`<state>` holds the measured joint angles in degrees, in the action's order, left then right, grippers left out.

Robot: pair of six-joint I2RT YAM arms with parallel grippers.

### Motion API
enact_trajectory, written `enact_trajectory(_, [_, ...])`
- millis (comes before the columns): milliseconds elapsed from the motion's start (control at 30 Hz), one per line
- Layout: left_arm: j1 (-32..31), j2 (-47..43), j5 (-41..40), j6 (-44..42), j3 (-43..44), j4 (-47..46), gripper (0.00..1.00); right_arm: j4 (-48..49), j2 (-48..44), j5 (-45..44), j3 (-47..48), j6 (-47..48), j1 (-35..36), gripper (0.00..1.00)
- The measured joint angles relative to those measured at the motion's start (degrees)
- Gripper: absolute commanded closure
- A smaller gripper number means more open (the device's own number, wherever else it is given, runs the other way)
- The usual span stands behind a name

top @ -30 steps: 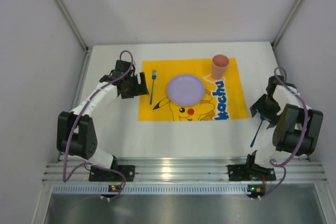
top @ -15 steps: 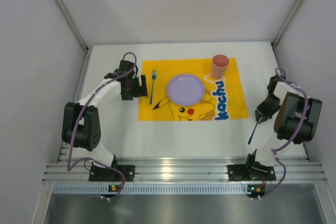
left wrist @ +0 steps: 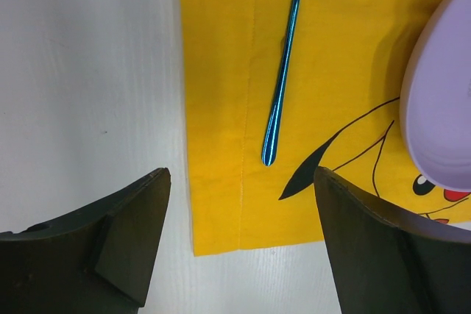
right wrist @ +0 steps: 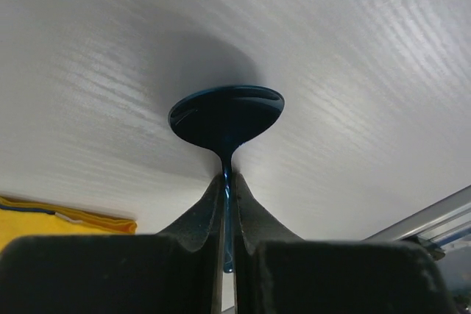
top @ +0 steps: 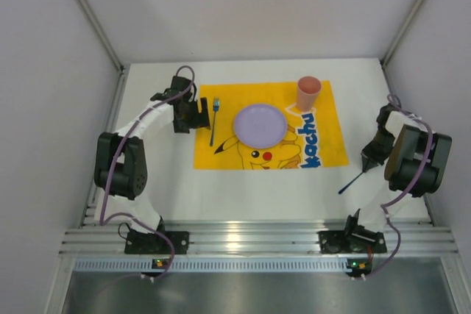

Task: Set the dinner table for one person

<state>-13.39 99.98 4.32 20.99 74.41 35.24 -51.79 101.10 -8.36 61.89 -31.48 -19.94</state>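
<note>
We hold the spoon (right wrist: 227,112) pinched in our shut right gripper (right wrist: 227,182), its length slanting toward the mat (top: 331,137), whose strip right of the plate (top: 259,124) lies nearest this arm.

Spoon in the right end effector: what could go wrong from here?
The right end effector pinches the blue spoon only at its thin neck; it could pivot or slip in transit.
Its likely spot, right of the purple plate, lies near the pink cup; a swinging spoon might tip it.
</note>
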Motion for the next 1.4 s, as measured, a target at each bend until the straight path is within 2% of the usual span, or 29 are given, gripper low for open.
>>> enact_trajectory(267, [0.0, 1.7, 0.9, -0.1, 3.1, 0.7, 0.17, 1.0, -1.0, -6.0, 3.1, 0.4, -0.8, 1.00])
enact_trajectory(433, [0.0, 1.7, 1.4, -0.1, 3.3, 0.9, 0.17, 0.0, -5.4, -7.6, 9.2, 1.4, 2.1, 1.00])
enact_trajectory(633, [0.0, 1.7, 1.9, -0.1, 3.3, 1.0, 0.17, -0.1, -7.7, -7.8, 16.4, 4.6, 13.4, 1.00])
enact_trajectory(1000, [-0.4, 1.4, 1.9, -0.2, 3.3, 1.7, 0.18, 0.0, -5.0, -6.8, 19.4, 8.6, 38.0, 1.00])
enact_trajectory(1167, [-0.5, 0.0, 1.2, -0.2, 3.3, 2.6, 0.18, 0.3, -0.6, -6.6, 21.6, 9.4, 42.6, 1.00])
enact_trajectory(1400, [-0.5, -2.8, -0.4, -0.5, 3.2, 3.7, 0.18, 1.2, 7.3, -6.6, 25.3, 10.4, 43.6, 1.00])
